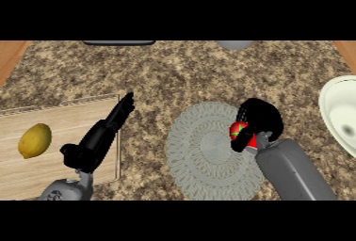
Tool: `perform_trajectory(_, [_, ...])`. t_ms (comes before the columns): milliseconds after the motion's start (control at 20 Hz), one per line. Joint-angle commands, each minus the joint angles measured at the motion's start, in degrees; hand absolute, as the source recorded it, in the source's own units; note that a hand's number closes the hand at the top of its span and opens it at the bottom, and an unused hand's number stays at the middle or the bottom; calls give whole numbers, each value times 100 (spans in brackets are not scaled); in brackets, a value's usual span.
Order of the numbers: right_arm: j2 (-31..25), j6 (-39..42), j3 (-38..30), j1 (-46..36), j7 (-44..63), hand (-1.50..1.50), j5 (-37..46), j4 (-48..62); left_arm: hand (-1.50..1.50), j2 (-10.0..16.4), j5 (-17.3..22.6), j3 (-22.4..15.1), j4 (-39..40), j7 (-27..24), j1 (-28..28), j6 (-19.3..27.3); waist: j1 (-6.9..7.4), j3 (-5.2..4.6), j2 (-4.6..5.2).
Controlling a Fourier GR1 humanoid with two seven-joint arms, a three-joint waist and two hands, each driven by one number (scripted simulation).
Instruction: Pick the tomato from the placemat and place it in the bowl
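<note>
Tomato: seen at the right side of the round grey placemat; whether it is lifted off cannot be told.
Right robot hand: fingers are curled round the tomato, which is partly hidden by them.
Bowl: white, cut by the right edge, set apart from the placemat.
Left robot hand: fingers are held straight, nothing is grasped; it is seen over the right edge of the wooden board.
Lemon: laid on the board, far left.
Desk: speckled brown stone.
</note>
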Motion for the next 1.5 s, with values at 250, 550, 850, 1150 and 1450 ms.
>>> perform_trajectory(250, [-711,-321,-243,-405,542,150,1149,-54,0,71,193,331,60,119,-229,-213,-11,-1,0])
perform_trajectory(550, [-799,-983,-607,-849,895,150,1655,-1202,0,-128,-89,47,-19,130,-35,-14,-65,0,-28])
perform_trajectory(850, [-904,-1617,-1454,-607,772,150,1583,-1834,0,-68,-99,113,77,45,-84,-155,-58,3,-6])
perform_trajectory(1150, [-1623,-1158,-2345,-385,129,150,1264,-1418,0,-38,-67,337,64,-56,10,-239,-25,2,3])
perform_trajectory(1450, [-2187,-1558,-2575,-331,-239,150,1908,-708,0,96,3,465,66,-88,79,-464,3,2,14])
